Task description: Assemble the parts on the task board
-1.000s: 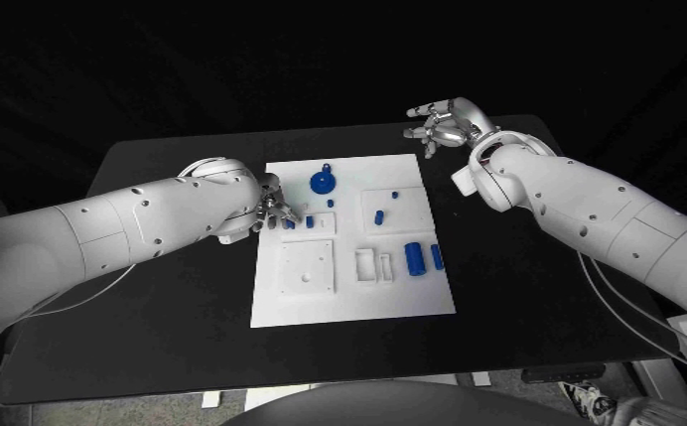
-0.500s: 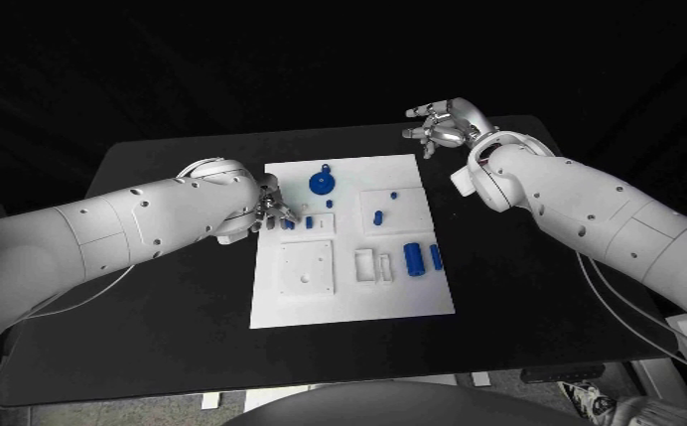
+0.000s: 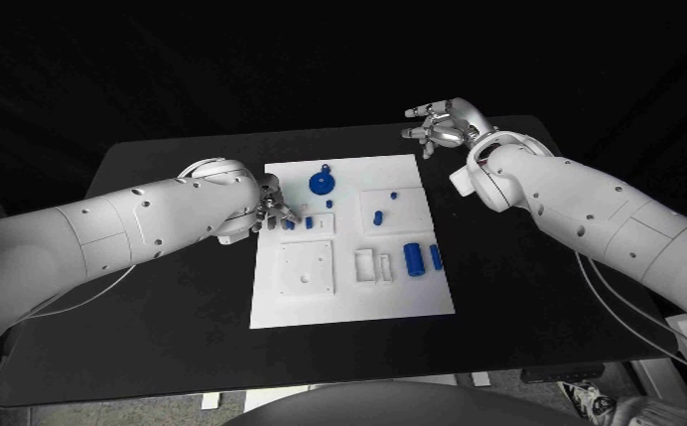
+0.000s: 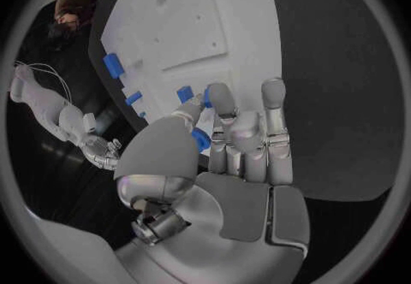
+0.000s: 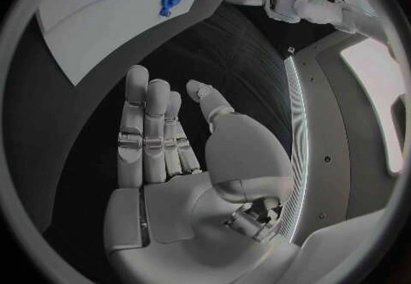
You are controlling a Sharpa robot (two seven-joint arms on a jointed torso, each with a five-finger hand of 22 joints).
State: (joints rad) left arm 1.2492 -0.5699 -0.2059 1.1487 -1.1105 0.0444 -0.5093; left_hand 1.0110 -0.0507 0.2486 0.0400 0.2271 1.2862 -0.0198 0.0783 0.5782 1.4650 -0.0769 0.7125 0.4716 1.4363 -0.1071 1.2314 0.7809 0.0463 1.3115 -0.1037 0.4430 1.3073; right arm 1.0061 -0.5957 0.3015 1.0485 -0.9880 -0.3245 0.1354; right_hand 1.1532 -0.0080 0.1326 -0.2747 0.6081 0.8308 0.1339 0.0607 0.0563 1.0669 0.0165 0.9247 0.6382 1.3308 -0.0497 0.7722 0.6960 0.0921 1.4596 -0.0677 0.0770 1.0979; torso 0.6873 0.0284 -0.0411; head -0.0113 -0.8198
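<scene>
The flat white rectangular task board (image 3: pixel 352 287) is lying in the middle of the black bench (image 3: pixel 172 327), its long side running away from the robot. On it, small blue plastic parts are sitting in several places: a round blue disc with a small tab (image 3: pixel 324 183) near the far edge, a short blue peg (image 3: pixel 379 216) on the right half, and two blue cylinders (image 3: pixel 414 258) lying side by side toward the board's right edge, just beside a pair of white raised blocks (image 3: pixel 372 264). A white square plate with small holes (image 3: pixel 305 267) is resting on the left half of the board.

The left silver hand (image 3: pixel 271 211) is hovering at the board's left edge, over a couple of small blue pieces (image 3: pixel 305 221) there. In the left wrist view, its fingers (image 4: pixel 221 102) are curling in around a small blue part (image 4: pixel 201 139), with the thumb pressing it from the side; the blue is peeking out between thumb and fingers, so the hand is grasping that piece right above the board's edge.

The right silver hand (image 3: pixel 443 125) is holding off beyond the board's far right corner, well apart from the parts. In the right wrist view its fingers (image 5: pixel 141 120) are standing straight and released, thumb spread to the side, with nothing between them.
</scene>
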